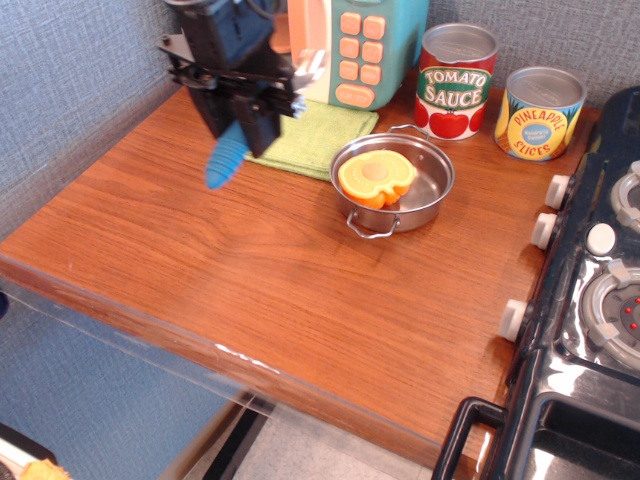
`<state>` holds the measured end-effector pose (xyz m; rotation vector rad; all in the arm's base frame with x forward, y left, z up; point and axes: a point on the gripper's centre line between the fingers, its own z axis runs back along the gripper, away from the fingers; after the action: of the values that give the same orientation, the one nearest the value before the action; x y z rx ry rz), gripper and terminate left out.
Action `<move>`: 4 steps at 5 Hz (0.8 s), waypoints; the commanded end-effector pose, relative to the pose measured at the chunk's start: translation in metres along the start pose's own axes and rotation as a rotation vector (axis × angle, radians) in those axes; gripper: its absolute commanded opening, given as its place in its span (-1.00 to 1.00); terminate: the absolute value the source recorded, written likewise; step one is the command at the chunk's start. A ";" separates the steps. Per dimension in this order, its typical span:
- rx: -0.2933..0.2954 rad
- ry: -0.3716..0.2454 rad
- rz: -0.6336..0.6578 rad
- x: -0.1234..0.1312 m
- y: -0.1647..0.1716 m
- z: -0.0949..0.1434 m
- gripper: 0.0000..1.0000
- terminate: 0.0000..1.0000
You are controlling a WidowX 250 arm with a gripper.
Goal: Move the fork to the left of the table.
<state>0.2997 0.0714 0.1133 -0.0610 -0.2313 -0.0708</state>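
My black gripper [238, 118] hangs above the back left part of the reddish-brown wooden table [200, 260]. It is shut on the fork [226, 158]. The fork's ribbed blue handle sticks out below the fingers, pointing down and to the left, held clear above the wood. A glint of the silver head shows at the gripper's right side. The gripper hangs in front of the left edge of the green cloth [315, 140].
A silver pan [395, 185] with an orange toy food piece sits mid-table. A teal toy microwave [345, 45], a tomato sauce can [456, 80] and a pineapple can [540, 112] stand at the back. A black toy stove [590, 300] fills the right side.
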 end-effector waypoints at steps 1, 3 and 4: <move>0.079 0.051 0.002 -0.006 0.098 -0.018 -1.00 -1.00; 0.078 0.118 -0.005 -0.032 0.139 -0.059 -1.00 -1.00; 0.083 0.134 0.002 -0.033 0.133 -0.064 -1.00 -1.00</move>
<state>0.2964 0.1988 0.0202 0.0068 -0.0661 -0.0587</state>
